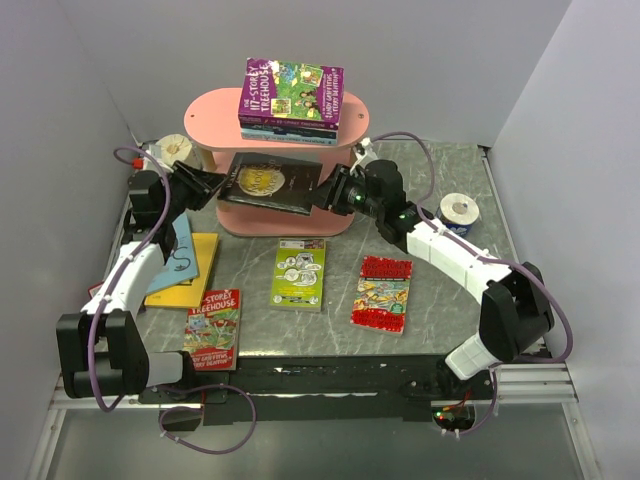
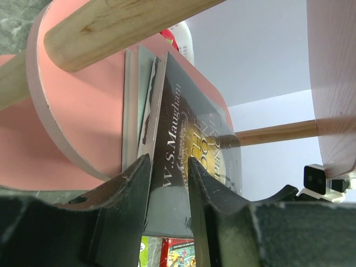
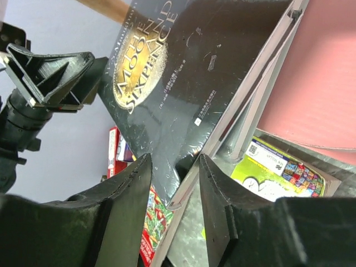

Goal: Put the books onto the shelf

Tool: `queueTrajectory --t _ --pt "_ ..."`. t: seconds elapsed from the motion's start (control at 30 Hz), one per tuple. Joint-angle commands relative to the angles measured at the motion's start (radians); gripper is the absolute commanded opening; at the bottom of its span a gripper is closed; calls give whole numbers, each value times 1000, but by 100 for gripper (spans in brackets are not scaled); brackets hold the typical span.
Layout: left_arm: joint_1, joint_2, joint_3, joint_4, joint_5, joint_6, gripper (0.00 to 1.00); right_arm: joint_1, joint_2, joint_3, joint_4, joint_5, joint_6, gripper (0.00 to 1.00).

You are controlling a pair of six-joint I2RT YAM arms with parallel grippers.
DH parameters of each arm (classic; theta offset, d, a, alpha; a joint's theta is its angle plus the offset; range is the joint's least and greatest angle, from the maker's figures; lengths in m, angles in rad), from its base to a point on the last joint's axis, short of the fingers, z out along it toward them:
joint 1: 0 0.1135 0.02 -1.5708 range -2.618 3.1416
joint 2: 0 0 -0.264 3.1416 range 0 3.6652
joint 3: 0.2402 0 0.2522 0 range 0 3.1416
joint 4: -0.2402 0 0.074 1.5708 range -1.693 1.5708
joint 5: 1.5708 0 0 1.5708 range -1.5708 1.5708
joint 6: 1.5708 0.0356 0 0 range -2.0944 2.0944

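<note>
The black paperback with a gold oval emblem [image 1: 268, 182] lies roughly level under the top board of the pink oval-boarded shelf with light wooden posts [image 1: 215, 112]. Its far part rests in the shelf against a thin grey book [image 2: 129, 111], and its near part juts out over the front. The left gripper [image 2: 169, 161] pinches the black paperback at its left edge with both fingers pressed to its faces, while the right gripper [image 3: 175, 158] stands partly open, the opposite corner loose between its 2 fingers. A stack of purple-covered paperbacks [image 1: 290, 92] sits on the top board, and a lime green book [image 1: 299, 272] and a red book [image 1: 383, 292] lie flat on the grey marbled table [image 1: 440, 300] in front of the shelf.
</note>
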Motion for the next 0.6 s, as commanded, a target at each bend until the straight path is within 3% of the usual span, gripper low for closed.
queueTrajectory --t 0.0,0.57 --pt "-10 -45 -12 68 45 -25 37 11 -16 10 30 -35 -22 44" --pt "-10 -57 -33 91 65 -43 34 -64 47 33 126 -52 71 42"
